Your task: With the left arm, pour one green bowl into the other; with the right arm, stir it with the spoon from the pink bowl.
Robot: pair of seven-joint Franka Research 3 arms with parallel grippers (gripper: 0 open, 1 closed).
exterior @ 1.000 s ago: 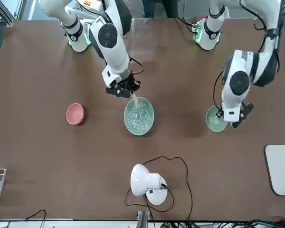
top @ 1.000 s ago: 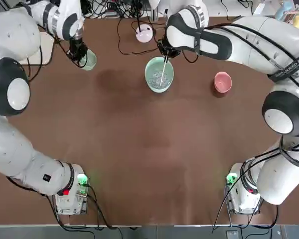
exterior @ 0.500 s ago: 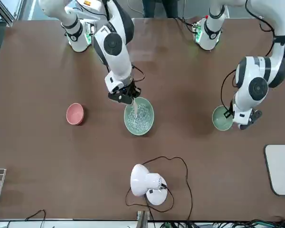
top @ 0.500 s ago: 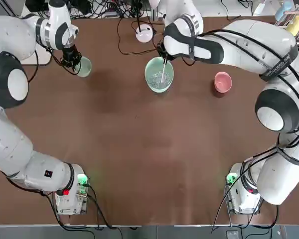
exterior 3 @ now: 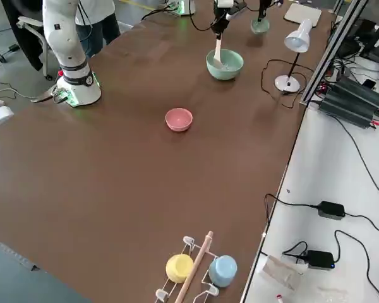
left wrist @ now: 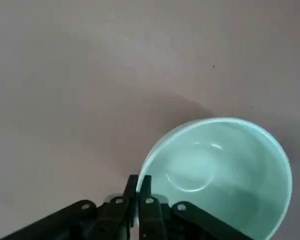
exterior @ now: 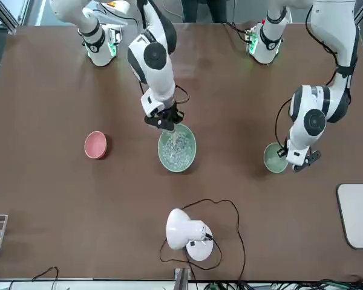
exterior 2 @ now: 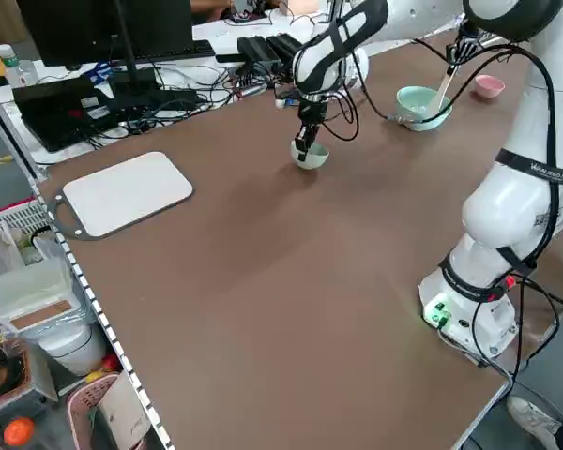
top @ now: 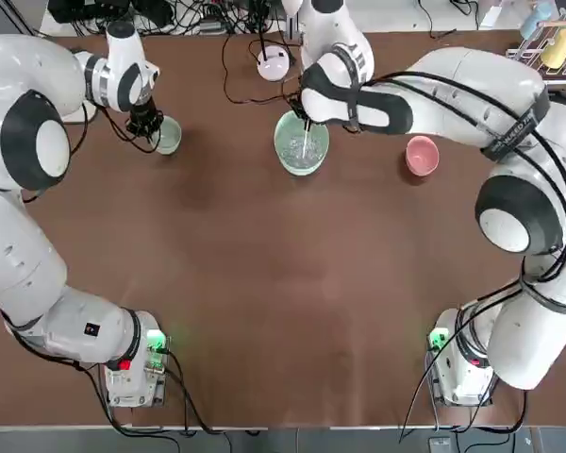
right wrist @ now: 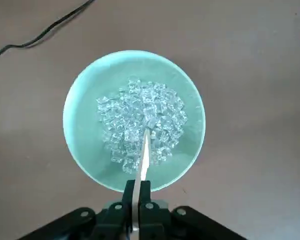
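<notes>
Top view: the small sage-green bowl (top: 168,135) is seen upright on the brown surface (top: 264,283), well to the left of the mint-turquoise bowl (top: 302,143). Its rim is pinched by the closed jaws of the left gripper (top: 149,127); in the left wrist view the bowl (left wrist: 220,175) is shown empty, with the rim clamped between the fingers (left wrist: 145,186). The wooden spoon (right wrist: 142,155) is gripped by the closed jaws of the right gripper (top: 305,111) just above the far rim of the mint-turquoise bowl, and its tip is buried among the clear glinting bits (right wrist: 140,125) heaped inside. The pink bowl (top: 422,155) is left standing alone to the right of the mint-turquoise bowl, apart from it. A white desk lamp (exterior: 187,232) with a black cable is placed beyond the mint-turquoise bowl.
</notes>
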